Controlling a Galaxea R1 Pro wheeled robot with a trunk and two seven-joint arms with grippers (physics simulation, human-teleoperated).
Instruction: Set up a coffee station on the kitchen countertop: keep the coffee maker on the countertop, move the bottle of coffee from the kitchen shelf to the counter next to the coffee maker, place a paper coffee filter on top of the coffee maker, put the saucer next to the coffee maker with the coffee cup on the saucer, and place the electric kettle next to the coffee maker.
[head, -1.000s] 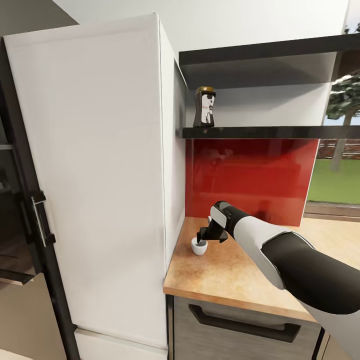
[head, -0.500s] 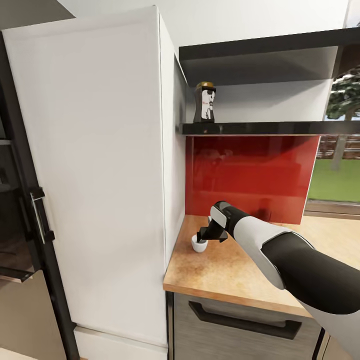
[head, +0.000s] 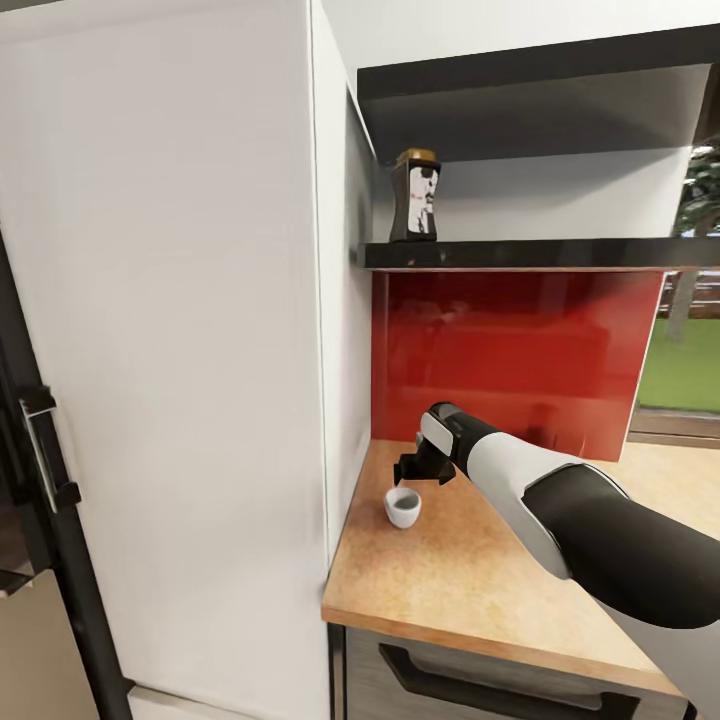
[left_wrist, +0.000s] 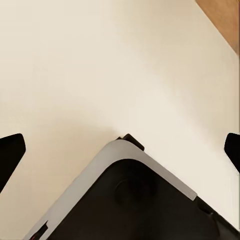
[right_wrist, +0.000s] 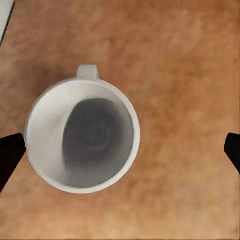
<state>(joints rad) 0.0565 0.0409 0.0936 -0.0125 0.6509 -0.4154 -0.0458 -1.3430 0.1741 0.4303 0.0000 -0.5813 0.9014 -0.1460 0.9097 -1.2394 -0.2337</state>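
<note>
Head view has my right arm reaching forward over the kitchen countertop (head: 470, 570), its gripper (head: 412, 470) hanging just above the coffee cup (head: 402, 507) and a little behind it, not touching it; the cup stands upright on the bare wood-look surface, close to the countertop's left end and near the tall white cabinet (head: 180, 350) that bounds it; behind the cup rises a red backsplash (head: 510, 350). Above that, the bottle of coffee (head: 414, 196) stands upright on a dark shelf (head: 530, 255), near the shelf's left end beside the cabinet wall; its yellowish lid and pale label are visible.

My right wrist view looks straight down into the cup (right_wrist: 82, 135); its handle points away from the camera's near edge, and its inside is shaded grey. My right gripper's fingertips (right_wrist: 10, 155) sit wide apart at either edge of that picture, the left one right at the cup's rim and the right one well clear of it, so the jaws are released and hold nothing.

My left gripper's dark fingertips (left_wrist: 10, 152) likewise stand far apart, parted and empty, over a pale surface and part of my own dark-and-grey body.
</note>
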